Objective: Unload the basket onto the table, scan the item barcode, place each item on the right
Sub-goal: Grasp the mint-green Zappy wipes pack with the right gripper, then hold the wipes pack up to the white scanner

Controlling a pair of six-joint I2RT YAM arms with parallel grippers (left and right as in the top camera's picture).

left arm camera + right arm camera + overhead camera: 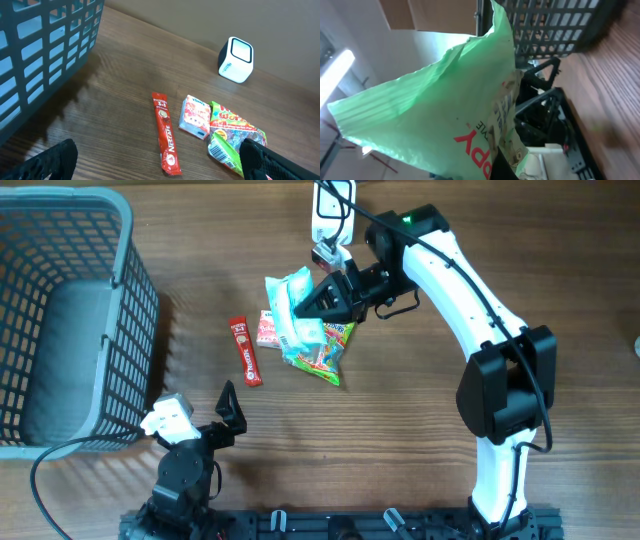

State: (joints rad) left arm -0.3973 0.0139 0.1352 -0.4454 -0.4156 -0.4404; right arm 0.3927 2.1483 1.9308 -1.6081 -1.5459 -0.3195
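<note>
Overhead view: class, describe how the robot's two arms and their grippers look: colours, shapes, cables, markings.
The right arm has white rounded links, black joints, a green light and a thin black cable along it. The right gripper is black. The left arm is black with a white camera block and a looping black cable. The left gripper is black, with pointed fingers.

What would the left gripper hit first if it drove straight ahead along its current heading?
Likely nothing close by; it would pass above the red Nescafe stick, flat on the table dead ahead of the open left gripper; depth is unclear.
</note>
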